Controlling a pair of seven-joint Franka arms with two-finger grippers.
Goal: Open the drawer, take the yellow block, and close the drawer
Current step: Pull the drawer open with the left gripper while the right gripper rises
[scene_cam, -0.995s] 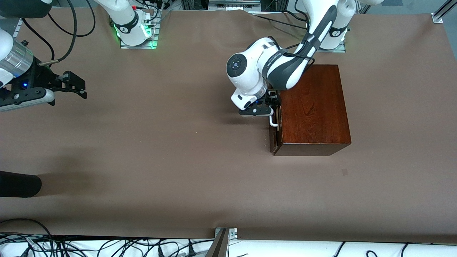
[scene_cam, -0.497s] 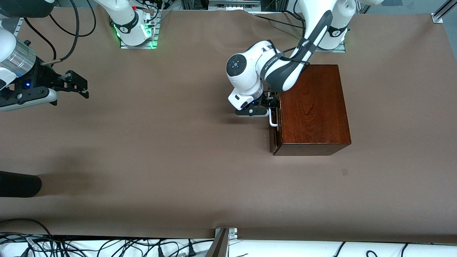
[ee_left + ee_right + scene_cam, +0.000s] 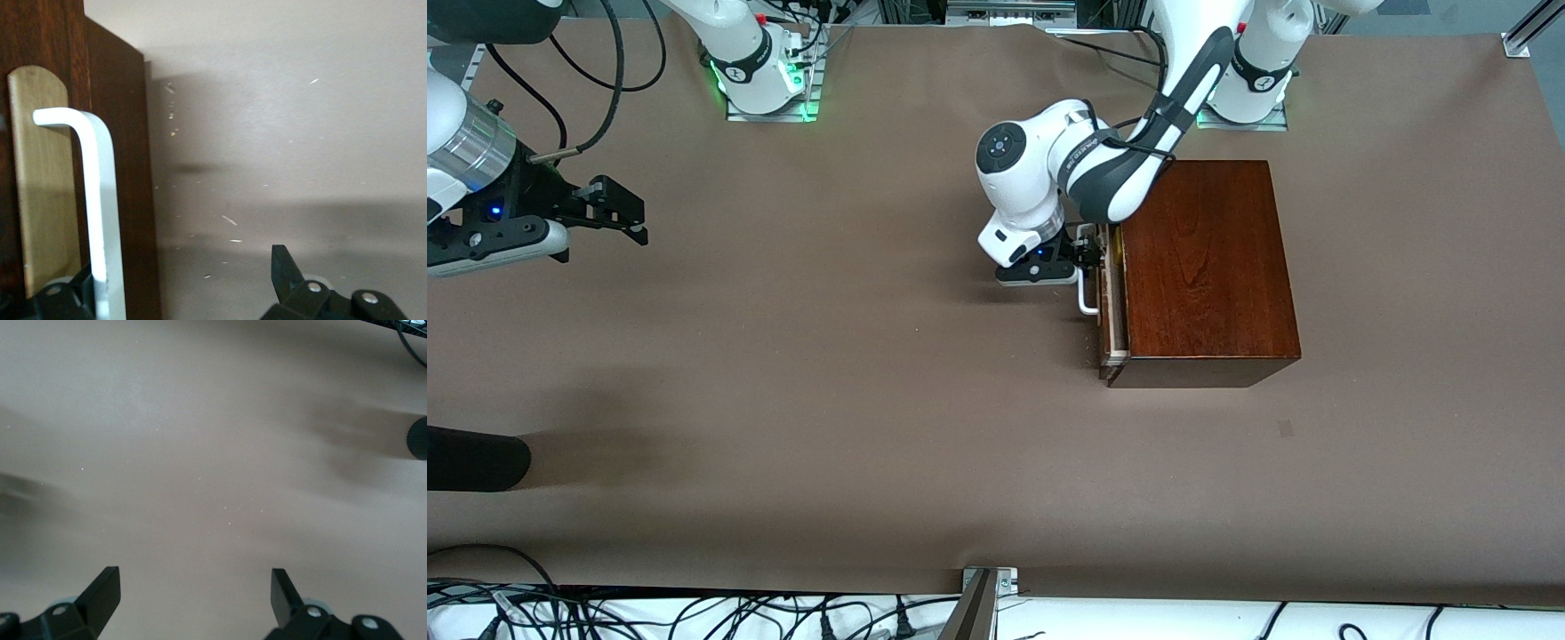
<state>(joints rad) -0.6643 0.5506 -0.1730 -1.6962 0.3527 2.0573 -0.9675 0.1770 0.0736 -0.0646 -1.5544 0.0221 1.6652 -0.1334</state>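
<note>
Hooking the handle (image 3: pixel 1087 283) with spread fingers, left gripper (image 3: pixel 1086 253) has the drawer (image 3: pixel 1112 307) slightly out; right gripper (image 3: pixel 630 216) waits open, well apart from the drawer.

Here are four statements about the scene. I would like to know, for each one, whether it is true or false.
1. The drawer stands pulled a little way out of the wooden box. True.
2. The left hand is at the white bar handle. True.
3. The right hand is shut. False: it is open and empty, over the bare table at the right arm's end.
4. The wooden box stands toward the right arm's end of the table. False: it stands toward the left arm's end.
</note>
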